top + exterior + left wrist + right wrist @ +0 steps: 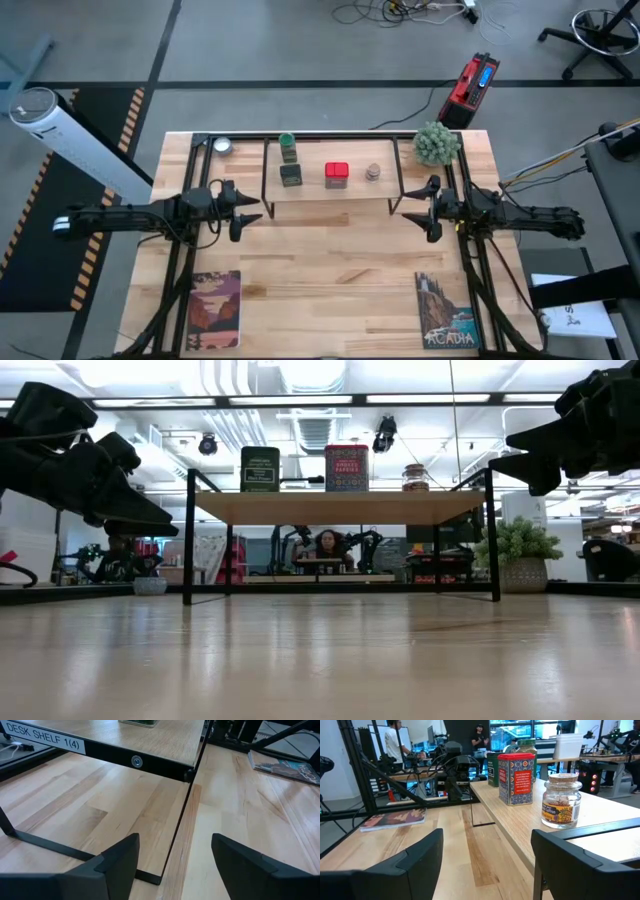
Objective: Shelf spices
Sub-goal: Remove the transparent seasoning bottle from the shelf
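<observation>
You face a light wooden worktop (330, 270) in an open workshop, with a book lying at each near corner, a potted plant (436, 144) at the far right and a round silver tin (221, 146) at the far left. The shelf (330, 195) stands at the far middle of the worktop, a black rod frame carrying a wooden board. All four spices already stand on that board: the green-capped bottle (288, 146) at the back, the dark grey square jar (291, 175) just in front of it, the red square tin (337, 174) at centre, and the tiny round beige jar (373, 172) to its right. Judge the task as essentially complete; no spice is seen on the worktop. The left end effector (250, 215) hovers off the shelf's left end, fingers spread apart and holding nothing. The right end effector (417, 208) hovers off the right end, likewise spread and unloaded. Only clearing both arms from the shelf appears left.
</observation>
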`<action>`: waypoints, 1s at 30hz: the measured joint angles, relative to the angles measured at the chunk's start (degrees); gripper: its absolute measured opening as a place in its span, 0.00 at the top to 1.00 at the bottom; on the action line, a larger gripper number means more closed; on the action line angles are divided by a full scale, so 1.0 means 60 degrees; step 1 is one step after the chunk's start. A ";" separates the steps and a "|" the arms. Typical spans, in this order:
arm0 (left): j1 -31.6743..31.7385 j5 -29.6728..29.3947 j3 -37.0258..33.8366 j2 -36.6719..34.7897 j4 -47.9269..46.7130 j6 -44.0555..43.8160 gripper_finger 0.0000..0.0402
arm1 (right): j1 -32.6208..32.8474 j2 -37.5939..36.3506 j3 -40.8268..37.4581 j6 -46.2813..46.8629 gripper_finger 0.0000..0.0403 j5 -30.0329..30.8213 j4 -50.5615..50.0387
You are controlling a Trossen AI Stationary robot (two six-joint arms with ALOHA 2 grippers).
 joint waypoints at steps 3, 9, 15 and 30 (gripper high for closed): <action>0.0001 -0.0001 -0.0001 0.0000 0.0000 -0.0003 0.40 | -0.0003 0.0000 0.0000 -0.0006 0.31 0.0000 -0.0001; 0.0002 0.0000 -0.0001 0.0000 0.0000 0.0000 0.42 | -0.0002 -0.0004 0.0000 0.0001 0.28 0.0000 -0.0001; 0.0001 -0.0002 0.0001 0.0000 0.0000 -0.0003 0.44 | -0.0002 -0.0003 0.0000 -0.0007 0.25 0.0000 0.0001; 0.0004 -0.0002 -0.0003 0.0000 0.0000 0.0000 0.45 | -0.0003 -0.0004 0.0000 -0.0008 0.27 0.0000 0.0002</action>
